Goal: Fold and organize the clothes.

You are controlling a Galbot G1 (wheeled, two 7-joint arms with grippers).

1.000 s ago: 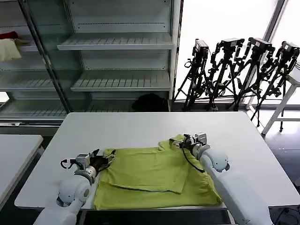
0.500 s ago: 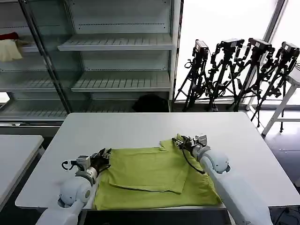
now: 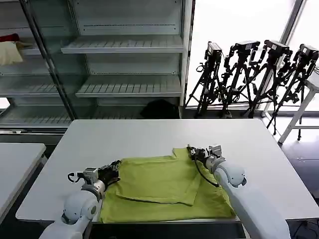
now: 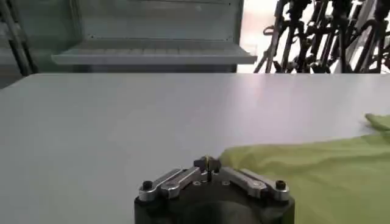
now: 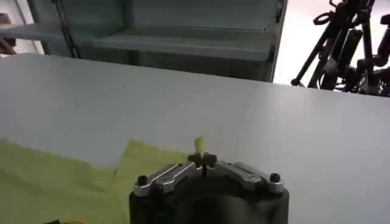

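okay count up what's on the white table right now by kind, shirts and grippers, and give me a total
Lime-green T-shirt: 1, partly folded on the white table.
Grippers: 2, the left gripper and the right gripper, each shut on an edge of the shirt.
Total: 3

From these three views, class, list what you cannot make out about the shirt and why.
- T-shirt: whether it has a print cannot be made out; folded layers cover part of it.
- Left gripper, right gripper: the cloth pinched is too small a sliver to identify.
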